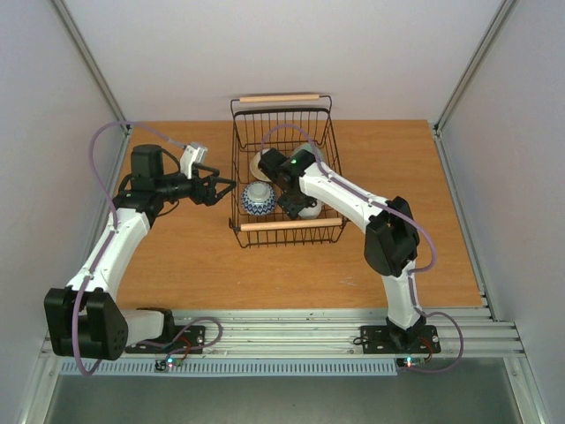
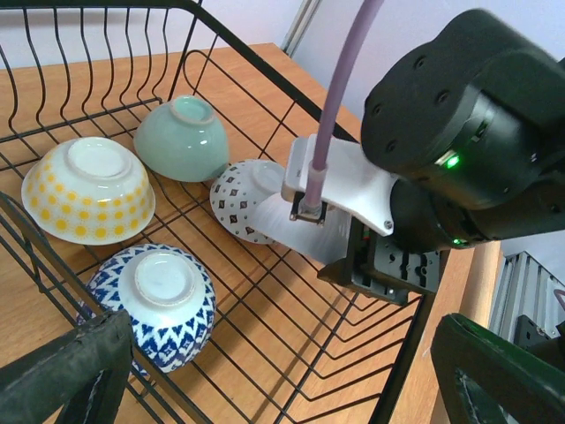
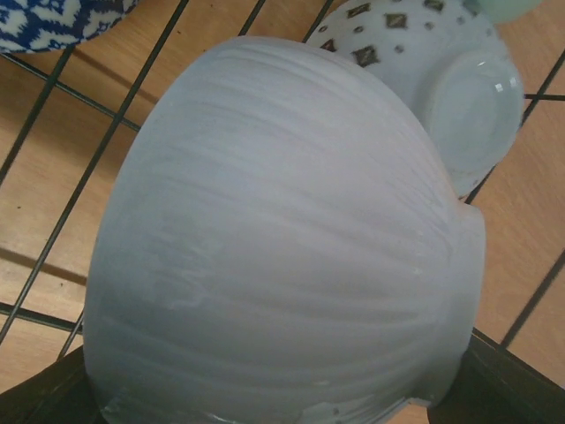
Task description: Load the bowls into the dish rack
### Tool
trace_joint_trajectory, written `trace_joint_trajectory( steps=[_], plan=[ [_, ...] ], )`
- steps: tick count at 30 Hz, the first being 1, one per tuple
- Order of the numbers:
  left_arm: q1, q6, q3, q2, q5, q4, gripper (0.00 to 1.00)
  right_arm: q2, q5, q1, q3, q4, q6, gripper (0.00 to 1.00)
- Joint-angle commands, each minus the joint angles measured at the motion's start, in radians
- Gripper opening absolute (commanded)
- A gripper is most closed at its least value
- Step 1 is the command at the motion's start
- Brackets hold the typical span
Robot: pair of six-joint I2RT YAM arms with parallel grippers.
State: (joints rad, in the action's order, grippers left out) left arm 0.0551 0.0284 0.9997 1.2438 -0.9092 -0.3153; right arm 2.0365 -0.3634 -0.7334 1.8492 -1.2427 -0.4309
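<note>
The black wire dish rack [image 1: 237,177] stands mid-table. In the left wrist view a cream bowl with yellow dots [image 2: 88,190], a pale green bowl [image 2: 181,137], a white bowl with dark dots [image 2: 240,199] and a blue-patterned bowl [image 2: 163,305] lie upside down on its floor. My right gripper [image 1: 296,205] is inside the rack, shut on the plain whitish bowl [image 3: 282,247], held low next to the dotted bowl [image 3: 441,79]. My left gripper [image 1: 225,188] is open and empty, just outside the rack's left wall.
The rack has a wooden rod handle at the far end [image 1: 279,98] and one at the near end [image 1: 284,225]. Its wire wall [image 2: 53,256] stands between my left gripper and the bowls. White enclosure walls ring the wooden table [image 1: 177,265].
</note>
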Motion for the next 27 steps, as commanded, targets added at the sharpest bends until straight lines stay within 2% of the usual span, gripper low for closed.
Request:
trace_joint_trajectory(
  steps=[1,5,7,9,11,13,17,22,27],
  plan=[
    [-0.005,-0.005,-0.007,-0.011,-0.011,0.046,0.93,0.063,-0.107,-0.002,0.032,-0.057,-0.015,0.01],
    [-0.004,-0.005,-0.009,-0.008,-0.009,0.048,0.93,0.095,-0.084,-0.016,0.033,-0.061,-0.025,0.01],
    [-0.004,-0.005,-0.007,-0.006,-0.009,0.047,0.93,0.109,-0.084,-0.03,0.037,-0.064,-0.031,0.05],
    [-0.004,-0.004,-0.007,-0.004,-0.009,0.047,0.93,0.122,-0.084,-0.042,0.041,-0.068,-0.034,0.17],
    [-0.004,-0.002,-0.007,-0.003,-0.008,0.047,0.92,0.129,-0.088,-0.052,0.041,-0.069,-0.034,0.42],
    [-0.003,-0.001,-0.005,0.001,-0.012,0.043,0.93,0.134,-0.099,-0.058,0.04,-0.065,-0.029,0.52],
    [-0.004,0.002,-0.001,0.005,-0.013,0.036,0.93,0.134,-0.108,-0.063,0.034,-0.059,-0.02,0.65],
    [-0.003,0.007,0.0,0.008,-0.011,0.032,0.93,0.123,-0.109,-0.09,0.024,-0.047,-0.024,0.97],
    [-0.004,0.008,0.003,0.006,-0.011,0.029,0.93,0.104,-0.087,-0.111,0.016,-0.026,-0.029,0.99]
  ],
)
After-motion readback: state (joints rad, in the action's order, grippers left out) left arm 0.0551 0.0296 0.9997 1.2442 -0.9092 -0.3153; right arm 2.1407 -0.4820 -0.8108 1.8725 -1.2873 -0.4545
